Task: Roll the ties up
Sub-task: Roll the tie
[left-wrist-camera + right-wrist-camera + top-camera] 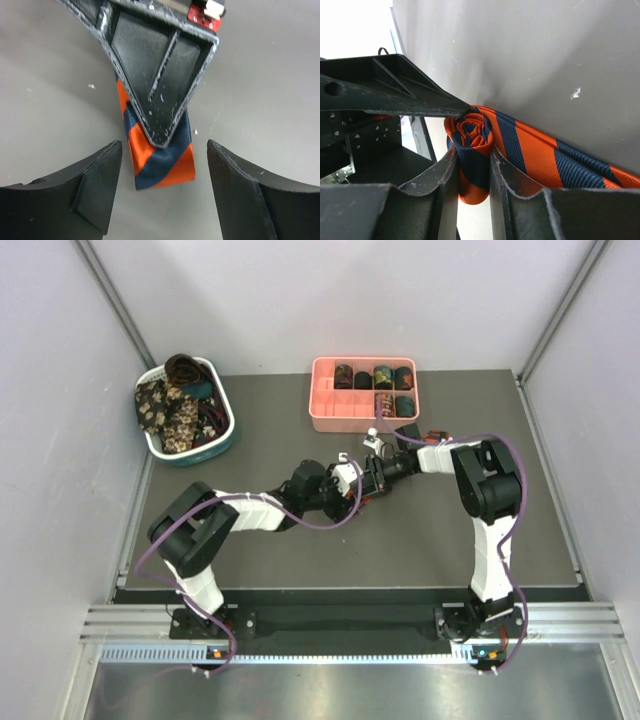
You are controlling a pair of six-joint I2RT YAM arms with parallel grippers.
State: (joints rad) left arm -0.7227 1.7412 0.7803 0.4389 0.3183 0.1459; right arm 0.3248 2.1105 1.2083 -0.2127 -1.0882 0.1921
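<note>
I log: right tool (pixel 472 156) clenched on the striped tie (pixel 532 150), rolled end; left tool (pixel 162 150) released, straddling the tie, untouching.

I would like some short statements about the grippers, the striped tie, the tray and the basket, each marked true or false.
1. The right gripper is clamped on the rolled end of the striped tie. True.
2. The left gripper is shut on that tie. False: its fingers stand apart on either side of the tie, with a gap to each.
3. The pink tray holds rolled ties in its far compartments. True.
4. The basket holds nothing. False: loose ties are heaped in it.
</note>
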